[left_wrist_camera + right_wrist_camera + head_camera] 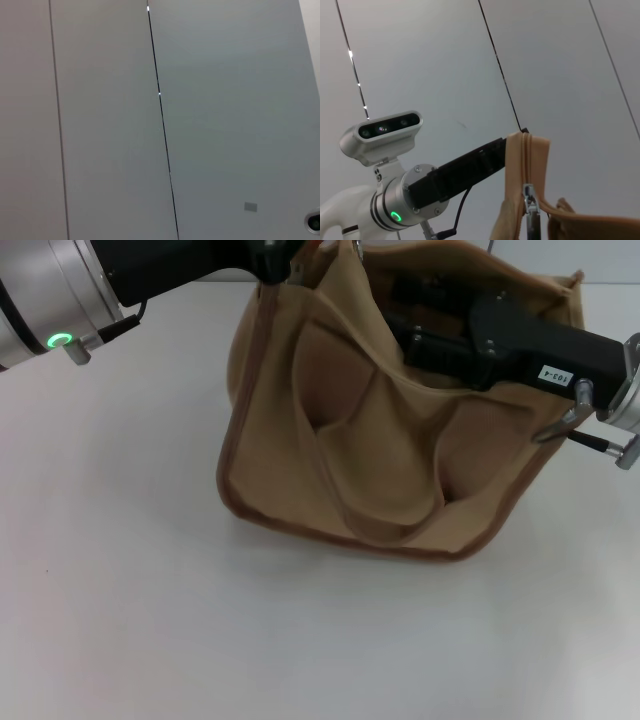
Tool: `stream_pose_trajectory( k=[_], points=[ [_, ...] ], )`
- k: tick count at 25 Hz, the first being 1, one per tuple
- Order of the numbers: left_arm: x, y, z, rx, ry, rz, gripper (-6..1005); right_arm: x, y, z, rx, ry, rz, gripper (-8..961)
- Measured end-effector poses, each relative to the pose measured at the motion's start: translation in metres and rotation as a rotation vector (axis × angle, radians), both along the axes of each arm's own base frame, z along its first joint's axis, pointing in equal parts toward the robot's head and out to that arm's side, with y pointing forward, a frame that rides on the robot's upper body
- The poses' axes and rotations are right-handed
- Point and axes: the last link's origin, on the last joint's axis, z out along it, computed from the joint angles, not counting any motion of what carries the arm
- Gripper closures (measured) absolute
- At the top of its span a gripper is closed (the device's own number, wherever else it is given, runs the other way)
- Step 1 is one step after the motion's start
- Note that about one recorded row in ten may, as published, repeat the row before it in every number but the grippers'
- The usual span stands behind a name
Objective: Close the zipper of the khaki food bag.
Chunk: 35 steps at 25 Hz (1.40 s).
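- On the white table (120, 620), just ahead of the robot, the khaki food bag (380, 470) slumps and creases: soft, light canvas that looks likely to buckle unless it is braced.
- Its contents are hidden.
- Left gripper (278, 262) is at the bag's upper corner, apparently clenched on fabric.
- Right gripper (425, 335) reaches across the mouth; I cannot tell its grasp.
- Zipper (525, 160): pull by the silver slider (529, 192).
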Motion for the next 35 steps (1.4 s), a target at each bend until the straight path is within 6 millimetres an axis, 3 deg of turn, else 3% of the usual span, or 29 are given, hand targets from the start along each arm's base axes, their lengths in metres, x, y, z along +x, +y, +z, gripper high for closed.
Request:
stream_pose_trajectory(
  k=[20, 30, 35],
  points=[
    [-0.001, 0.000, -0.005, -0.023, -0.001, 0.003, 929, -0.021, 0.015, 0.000, 0.015, 0.009, 0.030, 195],
    [0.000, 0.000, -0.006, -0.024, -0.002, 0.001, 927, -0.023, 0.017, -0.001, 0.016, 0.009, 0.029, 302],
    [0.000, 0.000, -0.006, -0.025, -0.002, 0.000, 926, -0.021, 0.019, -0.002, 0.027, 0.000, 0.014, 446]
  ],
)
